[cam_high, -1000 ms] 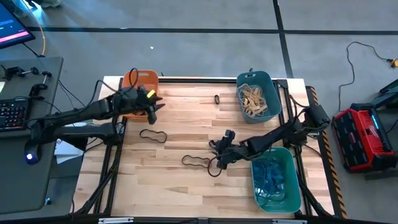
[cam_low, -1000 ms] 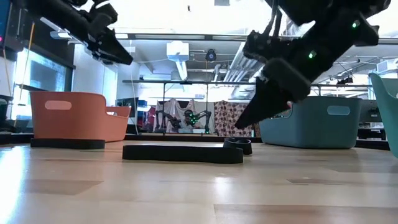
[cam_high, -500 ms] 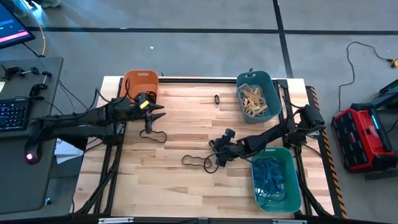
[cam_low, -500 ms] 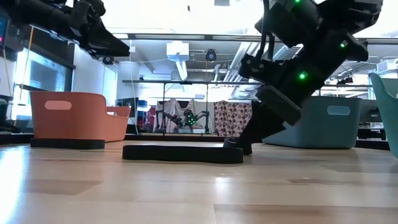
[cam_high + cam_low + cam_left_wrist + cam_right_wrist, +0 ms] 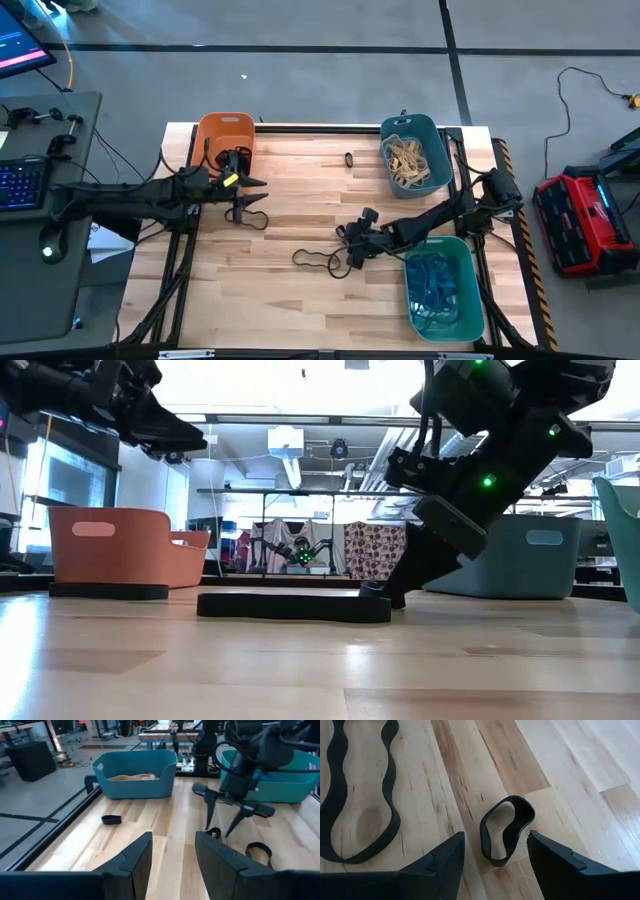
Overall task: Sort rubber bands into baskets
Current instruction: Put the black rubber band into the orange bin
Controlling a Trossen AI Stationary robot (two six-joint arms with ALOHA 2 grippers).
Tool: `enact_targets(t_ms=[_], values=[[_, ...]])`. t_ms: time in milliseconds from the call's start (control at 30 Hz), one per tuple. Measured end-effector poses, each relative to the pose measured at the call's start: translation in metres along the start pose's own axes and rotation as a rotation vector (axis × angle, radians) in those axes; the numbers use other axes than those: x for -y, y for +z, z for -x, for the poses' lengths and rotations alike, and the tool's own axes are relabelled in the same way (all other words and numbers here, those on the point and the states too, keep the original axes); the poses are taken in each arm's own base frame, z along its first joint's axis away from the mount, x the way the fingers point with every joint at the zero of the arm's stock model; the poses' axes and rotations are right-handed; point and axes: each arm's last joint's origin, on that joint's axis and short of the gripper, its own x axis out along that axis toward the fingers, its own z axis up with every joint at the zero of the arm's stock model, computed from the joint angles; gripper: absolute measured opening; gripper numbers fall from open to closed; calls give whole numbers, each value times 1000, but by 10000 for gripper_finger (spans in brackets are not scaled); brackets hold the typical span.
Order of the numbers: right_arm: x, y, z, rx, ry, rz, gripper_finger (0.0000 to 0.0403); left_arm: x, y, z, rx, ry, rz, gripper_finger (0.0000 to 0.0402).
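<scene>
My right gripper is open and low over the table's middle. Its fingers stand on either side of a small black rubber band that lies flat on the wood, and they do not touch it. A long wavy black band lies just beside it. My left gripper is open and empty. It hovers near the orange basket, above another black band. The teal-blue basket holds tan bands. The green basket holds blue ones.
One more small black band lies near the far edge, left of the teal-blue basket. The baskets stand at the far left, far right and near right corners. Bare wood fills the near left part of the table.
My left gripper has drawn back from over the orange basket toward the table's near edge. It has sunk a little and tipped up to nearly level, still open. My right gripper has come down toward the small black band, still open.
</scene>
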Motion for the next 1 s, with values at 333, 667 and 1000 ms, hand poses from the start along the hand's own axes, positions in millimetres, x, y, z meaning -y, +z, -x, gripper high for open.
enact_targets(t_ms=[333,667,1000], values=[[8,2,-4,-11,-12,-70,112,8,-12,-2,33,-44,-10,142],[4,13,-4,67,41,-31,8,16,-13,-2,111,-99,-24,142],[8,60,-2,217,51,-14,4,26,-2,2,238,-153,-86,142]])
